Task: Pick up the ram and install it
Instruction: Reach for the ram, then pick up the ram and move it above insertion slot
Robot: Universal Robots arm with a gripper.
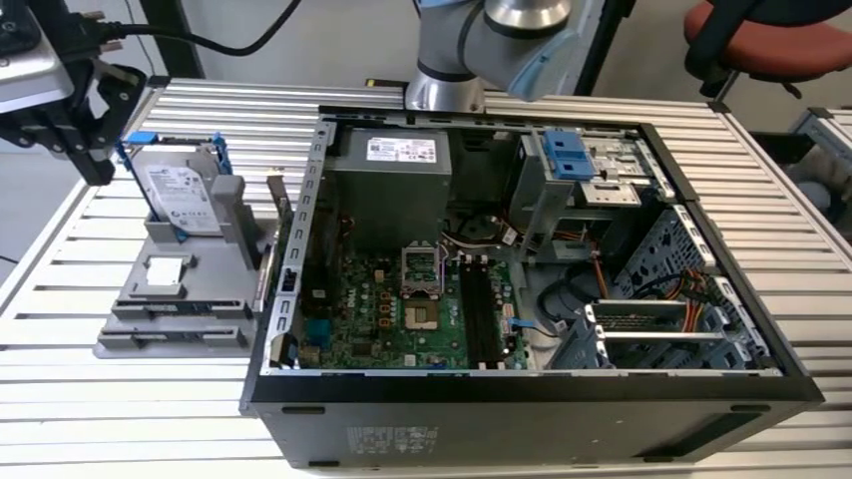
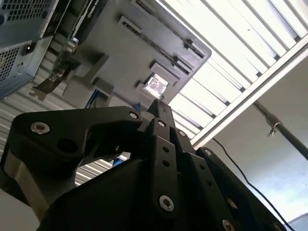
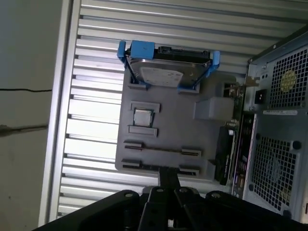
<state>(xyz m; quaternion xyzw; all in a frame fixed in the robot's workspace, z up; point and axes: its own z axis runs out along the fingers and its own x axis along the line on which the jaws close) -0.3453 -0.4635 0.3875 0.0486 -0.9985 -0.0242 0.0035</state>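
Exterior view first: got the gripper (image 1: 96,172) hanging at the exterior view's far left over the slatted table (image 1: 745,120), just beside the hard drive (image 1: 176,190) that stands in the grey holder (image 1: 150,295). Spotted the ram (image 1: 180,313) on edge toward that holder's near end, left of the open PC case (image 1: 533,419) and well clear of the gripper.

Second wrist view: looks like fingers (image 2: 162,126) pressed together with nothing between them.

First wrist view: same story, tips closed and empty, with the ram (image 3: 161,151) sitting in its slots.
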